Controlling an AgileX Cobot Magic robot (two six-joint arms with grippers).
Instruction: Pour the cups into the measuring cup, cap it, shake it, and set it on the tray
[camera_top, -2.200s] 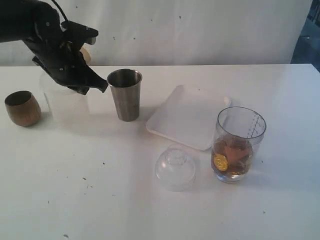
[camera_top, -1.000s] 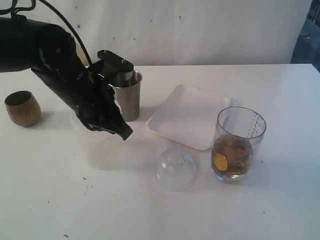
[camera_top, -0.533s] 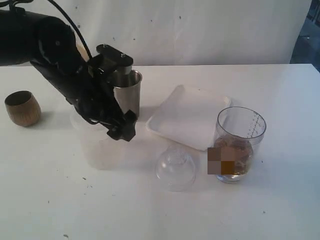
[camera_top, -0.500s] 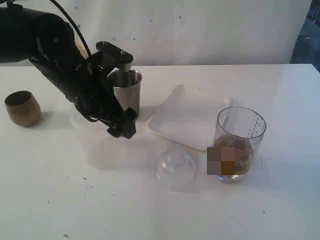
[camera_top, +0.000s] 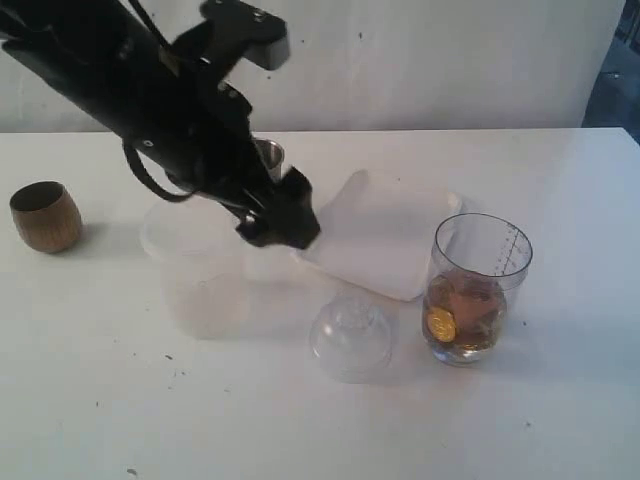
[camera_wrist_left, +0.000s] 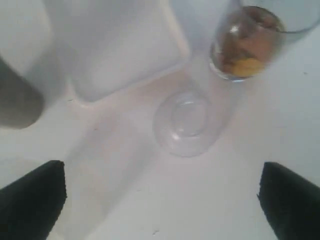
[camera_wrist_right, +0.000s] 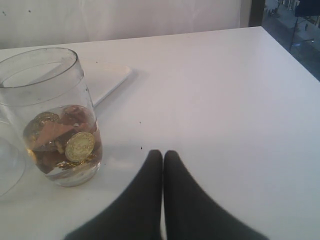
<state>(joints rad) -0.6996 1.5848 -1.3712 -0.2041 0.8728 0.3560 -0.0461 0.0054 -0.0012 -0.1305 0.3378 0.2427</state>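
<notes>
left gripper (camera_top: 280, 222): wide open, empty, hanging near the lid (camera_top: 350, 335) | right gripper (camera_wrist_right: 163, 157): pinched closed, empty | measuring cup (camera_top: 478, 290): upright just beside the tray (camera_top: 380, 240), coins inside | handling: probably bottom-heavy, slick plastic, so grab mid-wall

Left end effector (camera_top: 280, 212) wide apart; right end effector (camera_wrist_right: 163, 156) fully together.
</notes>
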